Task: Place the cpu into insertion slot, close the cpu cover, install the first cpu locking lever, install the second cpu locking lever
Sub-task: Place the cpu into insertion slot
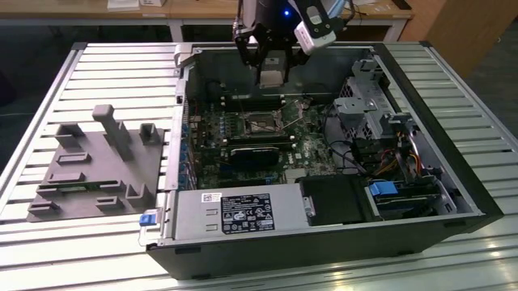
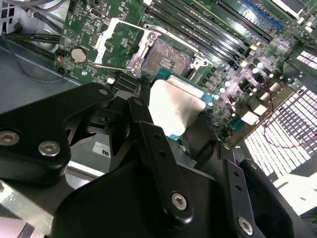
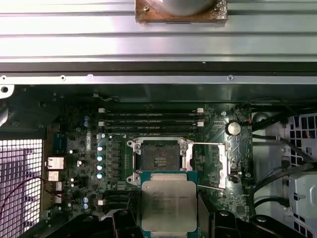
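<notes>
Your fingers (image 3: pixel 123 223) are closed part-way on the cpu (image 3: pixel 168 203), 1 on each of 2 opposite edges, with its silver lid facing the first wrist view. The gripper (image 1: pixel 272 70) hangs inside the open computer case (image 1: pixel 324 248), and the chip is in the air above the green motherboard (image 3: pixel 79 139), just short of the insertion slot (image 3: pixel 161 158) and touching nothing there. The slot lies bare with the cpu cover (image 2: pixel 116 42) swung up beside it, near the memory slots (image 3: pixel 148 121).

Judge the chip as light, thin and stiff, with a smooth lid that could slide in a loose pinch. Its underside and the slot's contacts look like the fragile parts, so the side edges you have are the right place to hold it, kept level.

There are lines of print on the lid and a black-and-white label (image 1: pixel 247 212) on the power supply (image 1: pixel 198 224); you cannot make out either.
</notes>
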Controlling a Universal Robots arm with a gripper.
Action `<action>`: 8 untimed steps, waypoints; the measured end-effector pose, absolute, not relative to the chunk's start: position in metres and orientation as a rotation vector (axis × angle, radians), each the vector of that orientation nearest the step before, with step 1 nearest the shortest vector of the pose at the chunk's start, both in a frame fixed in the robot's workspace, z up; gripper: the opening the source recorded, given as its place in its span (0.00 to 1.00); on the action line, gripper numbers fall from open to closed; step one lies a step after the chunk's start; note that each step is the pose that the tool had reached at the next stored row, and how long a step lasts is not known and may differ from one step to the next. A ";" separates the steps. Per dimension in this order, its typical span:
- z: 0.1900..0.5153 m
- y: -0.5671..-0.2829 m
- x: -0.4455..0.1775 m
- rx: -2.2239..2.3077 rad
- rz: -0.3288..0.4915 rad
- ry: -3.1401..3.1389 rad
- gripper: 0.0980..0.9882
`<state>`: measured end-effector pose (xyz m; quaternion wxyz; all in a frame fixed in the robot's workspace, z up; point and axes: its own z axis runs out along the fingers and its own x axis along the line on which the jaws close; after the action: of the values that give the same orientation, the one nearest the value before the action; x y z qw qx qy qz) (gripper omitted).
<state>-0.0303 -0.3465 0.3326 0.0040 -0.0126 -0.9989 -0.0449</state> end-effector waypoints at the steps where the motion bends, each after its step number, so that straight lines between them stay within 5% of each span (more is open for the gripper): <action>1: 0.331 -0.346 -0.031 -0.039 -0.141 -3.130 0.49; 8: 0.318 -0.346 -0.033 -0.039 -0.141 -3.131 0.49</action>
<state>-0.0329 -0.3465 0.3179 0.0037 -0.0125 -0.9989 -0.0449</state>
